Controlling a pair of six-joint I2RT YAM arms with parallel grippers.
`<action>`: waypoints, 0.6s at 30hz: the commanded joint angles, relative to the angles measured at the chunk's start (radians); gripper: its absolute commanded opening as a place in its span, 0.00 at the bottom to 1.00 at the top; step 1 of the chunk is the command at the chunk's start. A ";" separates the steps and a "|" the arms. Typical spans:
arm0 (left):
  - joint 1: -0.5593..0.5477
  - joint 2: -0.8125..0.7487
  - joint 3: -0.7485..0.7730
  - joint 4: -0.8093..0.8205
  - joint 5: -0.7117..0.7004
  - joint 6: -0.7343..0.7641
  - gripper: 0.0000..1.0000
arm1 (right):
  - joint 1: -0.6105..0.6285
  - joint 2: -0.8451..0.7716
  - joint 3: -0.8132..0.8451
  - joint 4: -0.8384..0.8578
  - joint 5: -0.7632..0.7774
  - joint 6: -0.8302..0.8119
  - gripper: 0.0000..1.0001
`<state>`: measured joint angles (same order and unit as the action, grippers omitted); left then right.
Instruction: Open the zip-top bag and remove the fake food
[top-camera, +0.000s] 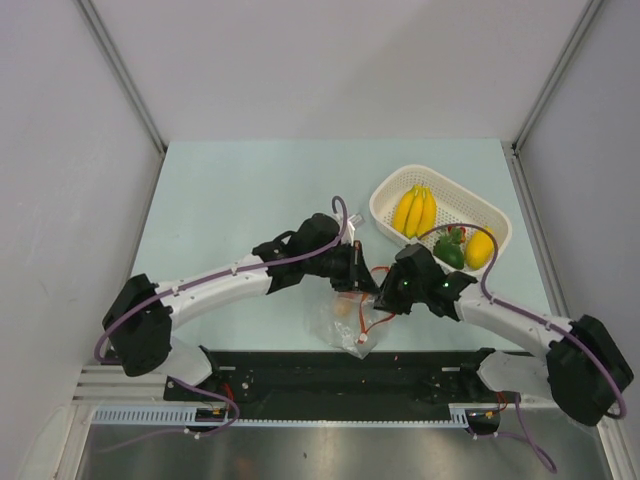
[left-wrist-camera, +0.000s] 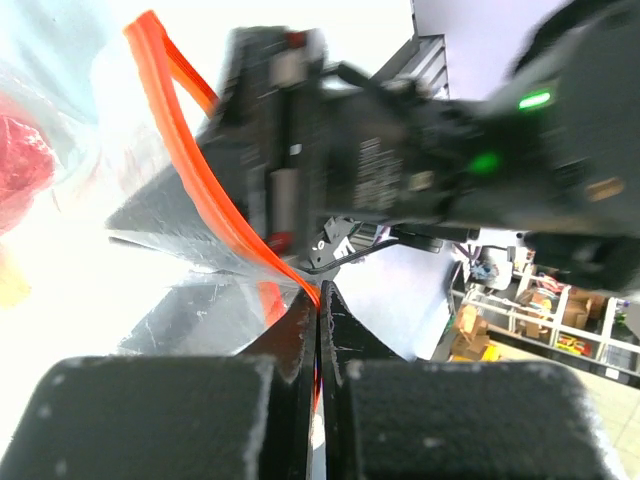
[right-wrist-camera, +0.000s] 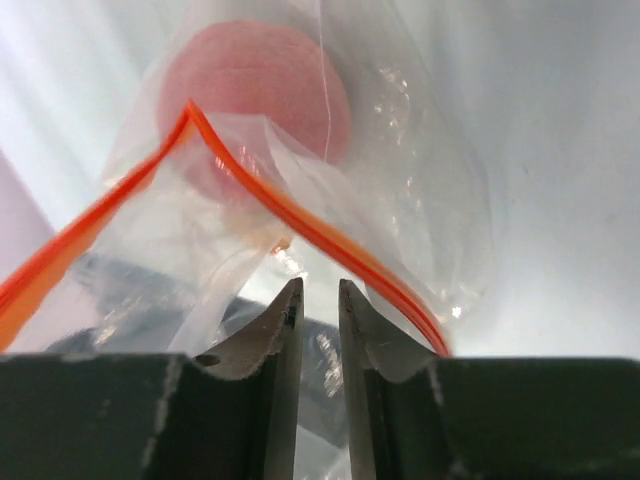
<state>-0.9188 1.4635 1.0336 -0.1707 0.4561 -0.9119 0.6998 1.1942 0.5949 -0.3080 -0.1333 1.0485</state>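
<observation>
Wrist views show you what overhead hides: your left gripper (left-wrist-camera: 318, 300) pinches the red zip strip (left-wrist-camera: 190, 170) of the zip-top bag (top-camera: 335, 330). Your right gripper (right-wrist-camera: 320, 295) sits narrowly parted at the film, with pink fake food (right-wrist-camera: 255, 90) beyond. The bag lies midway along the tabletop's (top-camera: 230, 200) near edge.

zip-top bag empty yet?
Not empty. The right wrist view shows a red piece behind the clear plastic of the zip-top bag; the top view shows a tan piece within its outline.
</observation>
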 joint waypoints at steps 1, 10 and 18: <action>0.003 -0.026 0.045 -0.020 -0.017 0.044 0.00 | -0.066 -0.146 0.000 -0.132 -0.025 0.128 0.24; -0.011 -0.038 0.017 0.115 0.006 -0.025 0.00 | -0.053 -0.087 0.009 -0.039 -0.072 0.361 0.18; -0.028 -0.029 0.005 0.129 0.012 -0.030 0.00 | -0.045 -0.070 0.028 -0.040 -0.035 0.571 0.19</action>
<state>-0.9390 1.4628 1.0370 -0.0887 0.4522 -0.9337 0.6666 1.1538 0.5941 -0.3515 -0.1902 1.4742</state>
